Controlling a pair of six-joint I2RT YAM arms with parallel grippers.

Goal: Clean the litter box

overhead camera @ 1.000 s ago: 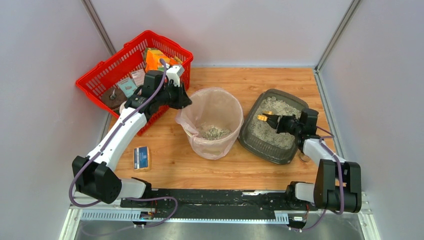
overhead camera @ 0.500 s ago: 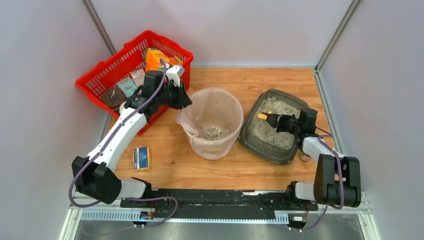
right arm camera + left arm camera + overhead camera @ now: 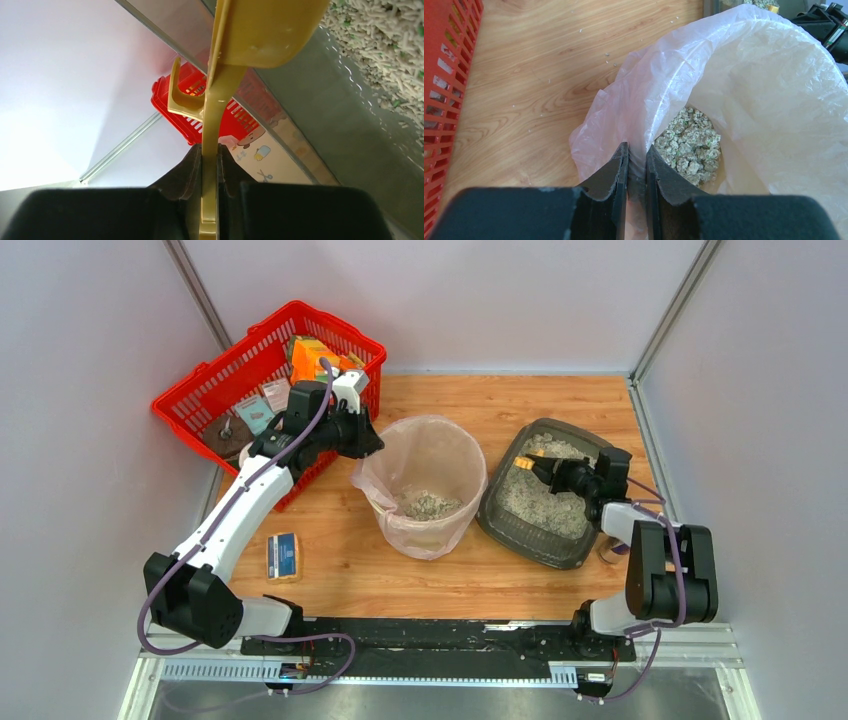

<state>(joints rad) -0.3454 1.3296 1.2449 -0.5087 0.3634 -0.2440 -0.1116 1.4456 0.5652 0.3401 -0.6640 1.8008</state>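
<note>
The right gripper (image 3: pixel 556 474) is clamped on the handle of a yellow scoop (image 3: pixel 526 460), whose head points toward 9 o'clock over the far left part of the litter box (image 3: pixel 520 540). The box sits on the right of the table, its long axis running from 1 to 7 o'clock, directly beneath this arm; the left arm is well apart from it. The bin (image 3: pixel 478 480) stands just beside the box at 9 o'clock, with litter clumps (image 3: pixel 428 505) already inside. The left gripper (image 3: pixel 365 440) pinches the bin's bag liner (image 3: pixel 774 100) at its 10 o'clock rim. Only the box wall and bin rim lie between scoop and bin. Whether the scoop is loaded cannot be told. A red basket (image 3: pixel 200 405) sits at far left
</note>
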